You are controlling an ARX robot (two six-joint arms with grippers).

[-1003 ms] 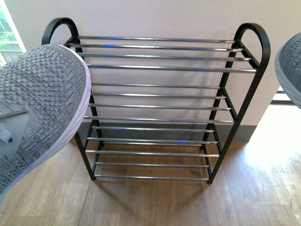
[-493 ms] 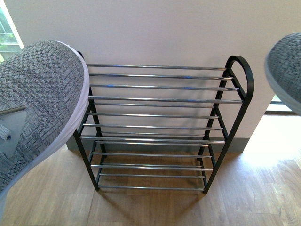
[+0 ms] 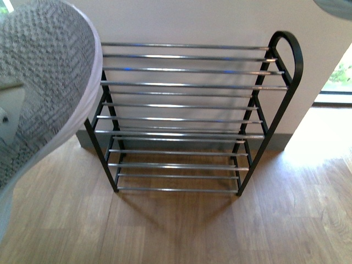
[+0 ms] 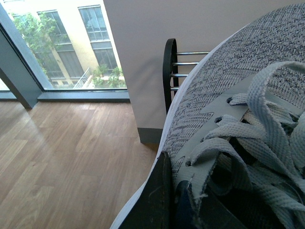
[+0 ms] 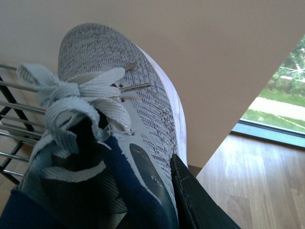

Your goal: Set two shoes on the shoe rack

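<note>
The shoe rack [image 3: 187, 118], a black frame with chrome bars, stands against the wall in the front view. The left grey sneaker [image 3: 41, 88] fills the left of that view, toe up, in front of the rack's left end. My left gripper [image 4: 174, 205] is shut on its collar in the left wrist view, a dark finger [image 4: 155, 200] against its side [image 4: 214, 90]. Only a sliver of the right grey sneaker [image 3: 335, 6] shows at the top right corner. My right gripper [image 5: 157, 195] is shut on its side [image 5: 109, 76] in the right wrist view, the rack's bars [image 5: 14, 124] behind it.
A wood floor [image 3: 181, 231] lies before the rack. A pale wall [image 3: 181, 22] with a grey skirting stands behind it. Floor-to-ceiling windows [image 4: 62, 52] flank the wall on both sides [image 5: 281, 105]. The rack's left end [image 4: 169, 67] shows past the left sneaker.
The front view has shifted: the rack sits higher in the frame. The left sneaker sits higher in the frame too, but has not moved. The right sneaker has risen almost out of the top right corner.
</note>
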